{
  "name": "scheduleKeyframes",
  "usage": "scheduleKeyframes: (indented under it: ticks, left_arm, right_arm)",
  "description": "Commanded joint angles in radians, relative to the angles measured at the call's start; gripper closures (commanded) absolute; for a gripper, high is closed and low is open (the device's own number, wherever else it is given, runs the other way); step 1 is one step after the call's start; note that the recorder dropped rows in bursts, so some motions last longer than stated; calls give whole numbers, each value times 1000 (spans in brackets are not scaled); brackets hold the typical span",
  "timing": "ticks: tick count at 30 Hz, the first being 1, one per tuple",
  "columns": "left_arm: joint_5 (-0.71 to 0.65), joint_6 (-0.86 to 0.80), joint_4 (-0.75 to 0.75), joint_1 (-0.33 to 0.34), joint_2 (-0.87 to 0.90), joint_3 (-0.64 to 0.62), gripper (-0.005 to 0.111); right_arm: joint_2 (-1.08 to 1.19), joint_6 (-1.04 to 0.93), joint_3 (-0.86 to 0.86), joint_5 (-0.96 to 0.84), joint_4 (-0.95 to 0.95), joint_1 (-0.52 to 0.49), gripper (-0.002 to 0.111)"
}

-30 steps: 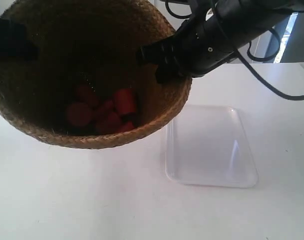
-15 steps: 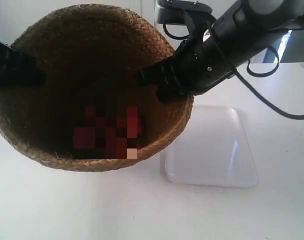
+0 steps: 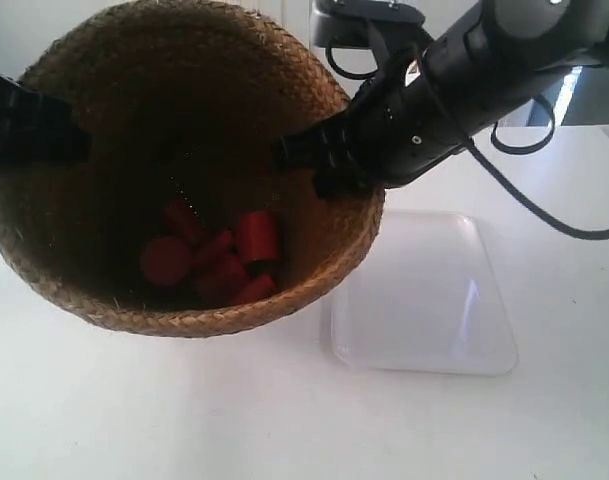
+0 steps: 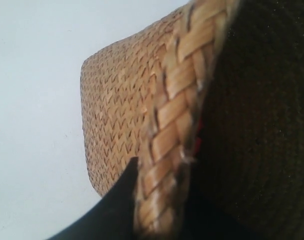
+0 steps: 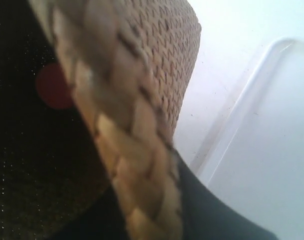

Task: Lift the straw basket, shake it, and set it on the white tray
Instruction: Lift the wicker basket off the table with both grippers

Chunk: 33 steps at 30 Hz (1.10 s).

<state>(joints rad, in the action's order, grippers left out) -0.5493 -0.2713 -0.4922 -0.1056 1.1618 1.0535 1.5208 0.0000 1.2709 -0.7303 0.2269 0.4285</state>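
Exterior view, near to far. Nearest: bare white table (image 3: 184, 420). Next back, straw basket (image 3: 199, 322) at left, off the table by the look of it, tipped so mouth faces cam, near rim lowest. White tray (image 3: 424, 300) lies flat on table just right of basket, nothing in it. Basket's near-right rim overlaps tray's left edge in view; no contact as far as I can judge. Inside basket, low against near wall: loose cluster of red pieces (image 3: 219, 255).

Mid rim: left gripper (image 3: 59, 140) on left side, right gripper (image 3: 319, 165) on right side. Wrist views show each pair of jaws clamped on the braided rim, one finger outside the wall (dark outer finger (image 4: 117, 207) in left wrist view), the other inside. Right wrist view has tray beside basket wall, so arm at right = right arm.

Step, my read: shake phase or its end; set-down not yet done.

To do it well: both clamps tight, arms moving together at same ht, else rim flexes & slips. Short, gentle shakes, since with the mouth tipped the red pieces could hop over near rim. Level basket before carrying right. Centre base over tray, lower straight, release only once base sits flat inside tray rim.

Far: arm cables, bright bkgd, unclear.
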Motion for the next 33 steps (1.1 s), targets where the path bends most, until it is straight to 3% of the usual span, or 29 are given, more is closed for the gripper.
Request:
scheduleKeyframes:
  ticks: [1,3,5,8,16,27,29,31,33]
  left_arm:
    - [-157,-21,-18,-6,-102,177,107]
    - [-38,-13,-27,-20,-78,86,107]
    - [-140,16,6,10,-36,83,107]
    - [-111,9,8,16,-54,108,107]
    - [-140,13,18,16,-55,111,107]
    - [-141,11,37,16,-55,45,107]
    - [-222,5,29,16,-110,159,107]
    - [-171,4,22,13,-193,239,107]
    - [-76,25,9,13,-150,83,107]
  right_arm:
    - [-141,-40,164,-149,-14,8,108]
    - [-157,-15,31,61,-69,47,108]
    - [-69,58,25,-83,-119,23,108]
    - [-109,28,36,-18,-44,23,108]
    - [-119,23,-25,-54,-59,23,108]
    - [-64,32,-23,-64,-51,23,108]
    - [-161,22,92,-133,-40,23,108]
    - [-283,59,132,-65,-49,43,108]
    - [-209,91,-63,53,-63,66,108]
